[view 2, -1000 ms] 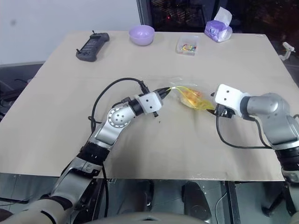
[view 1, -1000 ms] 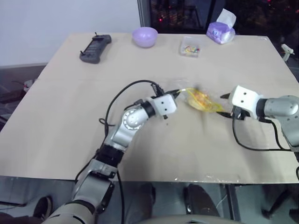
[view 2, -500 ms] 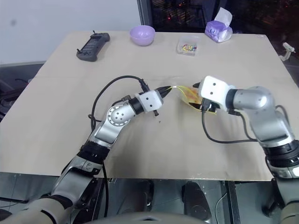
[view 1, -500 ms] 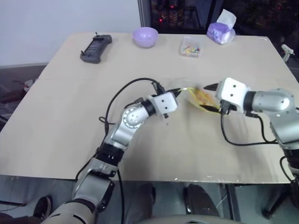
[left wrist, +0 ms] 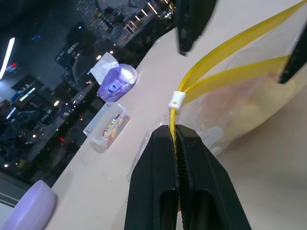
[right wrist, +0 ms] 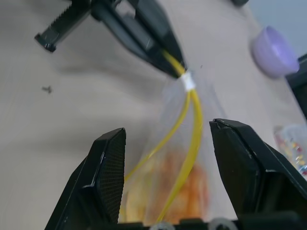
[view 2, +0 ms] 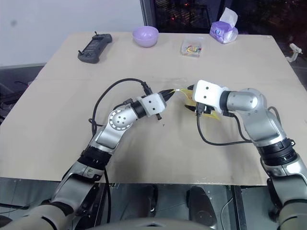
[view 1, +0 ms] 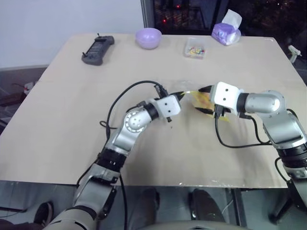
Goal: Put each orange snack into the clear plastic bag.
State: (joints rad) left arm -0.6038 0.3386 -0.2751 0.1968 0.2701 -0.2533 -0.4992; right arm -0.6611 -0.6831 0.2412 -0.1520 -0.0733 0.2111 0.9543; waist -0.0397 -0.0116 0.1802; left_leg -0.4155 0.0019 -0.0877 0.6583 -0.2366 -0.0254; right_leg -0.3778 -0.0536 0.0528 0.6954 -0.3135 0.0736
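**Crowded middle, open table all round**

Both grippers meet at the centre of the pale wooden table [view 1: 67, 120], and that is the one tight spot. The left gripper [view 1: 181, 96] is clamped on the yellow sealing strip of the clear plastic bag [view 1: 200, 100], while the right gripper [view 1: 205, 99] stands with its two black fingers spread, one on either side of the bag's mouth. Black cables loop off both wrists just beside them.

The obstacles line the far edge: a black handheld remote [view 1: 98, 49], a purple round bowl [view 1: 148, 37], a small clear rigid box of colourful bits [view 1: 195, 48] and a purple tissue pack [view 1: 227, 32], each well apart from the next. The near half of the table lies bare.
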